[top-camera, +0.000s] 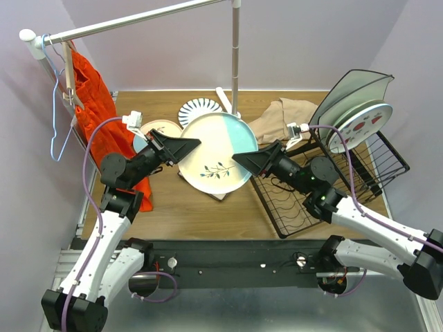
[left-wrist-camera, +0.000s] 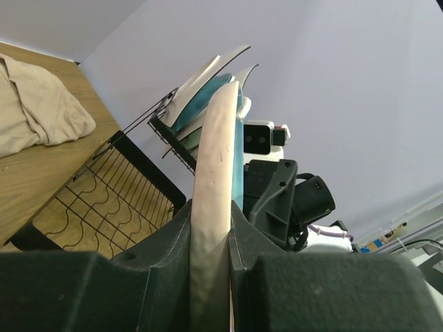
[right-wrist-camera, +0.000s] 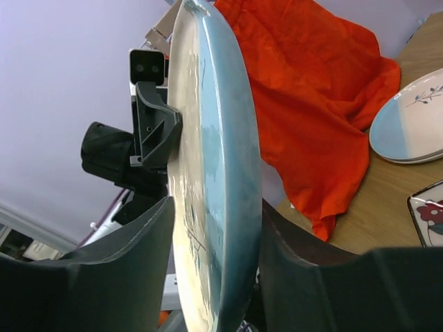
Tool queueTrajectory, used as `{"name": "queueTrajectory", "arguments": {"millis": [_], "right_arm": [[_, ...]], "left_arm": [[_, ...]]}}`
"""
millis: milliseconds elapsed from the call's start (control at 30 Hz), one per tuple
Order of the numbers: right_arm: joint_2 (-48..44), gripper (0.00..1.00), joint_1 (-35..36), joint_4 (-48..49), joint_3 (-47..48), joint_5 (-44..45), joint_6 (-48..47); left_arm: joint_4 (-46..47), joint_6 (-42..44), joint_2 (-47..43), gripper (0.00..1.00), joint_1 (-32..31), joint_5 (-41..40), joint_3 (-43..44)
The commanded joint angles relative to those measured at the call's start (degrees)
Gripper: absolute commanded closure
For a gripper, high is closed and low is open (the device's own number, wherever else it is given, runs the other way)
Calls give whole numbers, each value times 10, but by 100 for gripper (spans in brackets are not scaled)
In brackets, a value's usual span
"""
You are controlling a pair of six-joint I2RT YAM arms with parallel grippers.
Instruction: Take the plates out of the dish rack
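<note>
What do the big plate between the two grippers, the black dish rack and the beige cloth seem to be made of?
Cream and blue plate: probably glazed ceramic; it is glossy, with reflections on its thick rounded rim.
Dish rack: thin metal wire, matte black, likely coated.
Beige cloth: soft woven fabric, matte, lying in loose folds.

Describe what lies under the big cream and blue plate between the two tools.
Below the big plate only a small corner of something flat peeks out on the table. The rest of it is covered.
</note>
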Motion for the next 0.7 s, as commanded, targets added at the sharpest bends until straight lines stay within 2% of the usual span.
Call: {"name": "queueTrajectory", "arguments": {"millis": [0,33,67,133,167,267,300,333,600,667], "right_arm": [[0,54,-4,36,-11,-11,21],[0,58,-4,36,-13,-13,23],[1,67,-4,36,-13,-14,26],[0,79,-4,36,-14,-14,32],[-1,99,-4,36,-14,-13,39],[-5,99,-6,36,-17,-4,60],[-9,99,-6,36,-19,1,64],[-13,99,-6,36,-19,5,68],[-59,99,-8,36,-39,69,106],[-72,99,-8,35,-42,78,107]], "left_arm": [[100,-54,-3,100,11,7,-4],[100,-54,-3,100,13,7,-4],[101,-54,-1,100,14,7,-5],[99,-53,1,100,16,6,-6],[98,-51,1,100,17,5,-9],[89,-46,-2,81,18,-7,-17],[81,-43,-2,68,18,-12,-19],[76,-39,-3,62,18,-16,-20],[20,11,-14,34,18,-54,-33],[3,27,-17,33,18,-66,-30]]}}
